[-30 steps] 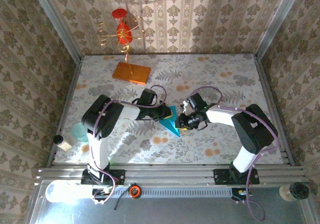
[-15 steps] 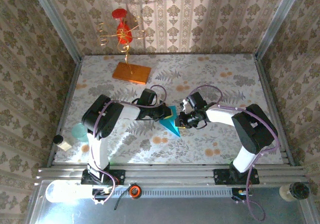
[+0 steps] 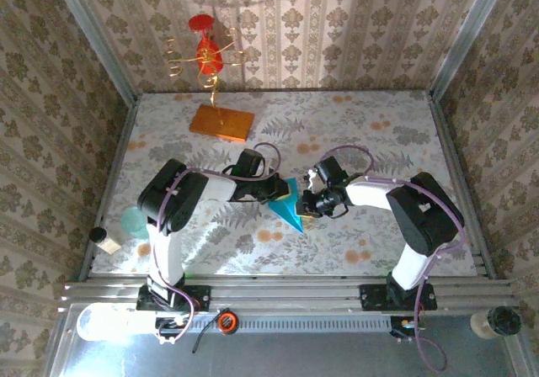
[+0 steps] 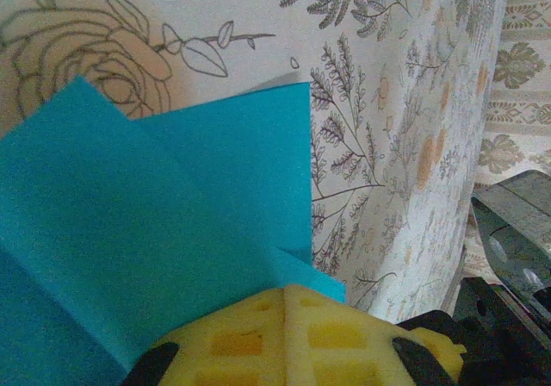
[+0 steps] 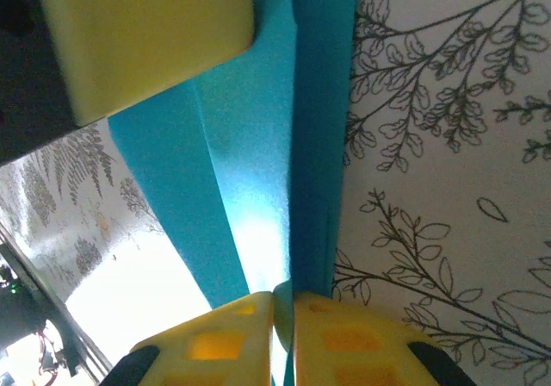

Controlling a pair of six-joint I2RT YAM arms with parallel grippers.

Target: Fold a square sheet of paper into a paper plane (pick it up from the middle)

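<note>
Paper plane (image 3: 289, 211) near table (image 3: 379, 141) centre: L gripper (image 4: 287, 293) fingers pinched its edge; R gripper (image 5: 284, 304) fingers prob. clamped on its mid crease.

Orange slab (image 3: 234, 125), red-gold wire ornament (image 3: 208, 55)

Robot lab test cell, dressed up to look like a home. Left arm (image 3: 168, 200) and right arm (image 3: 421, 217) are bolted to an aluminium rail (image 3: 286, 293) at 6 o'clock, with purple cables (image 3: 345, 148) looped over them. The table (image 3: 379, 133) wears a floral cloth. The walls (image 3: 337, 23) at 9, 12 and 3 o'clock are wallpapered panels held by bare metal corner posts (image 3: 93, 39). Decor prop at 11 o'clock: red and gold wire ornament (image 3: 206, 53) standing on an orange slab (image 3: 221, 123).
</note>
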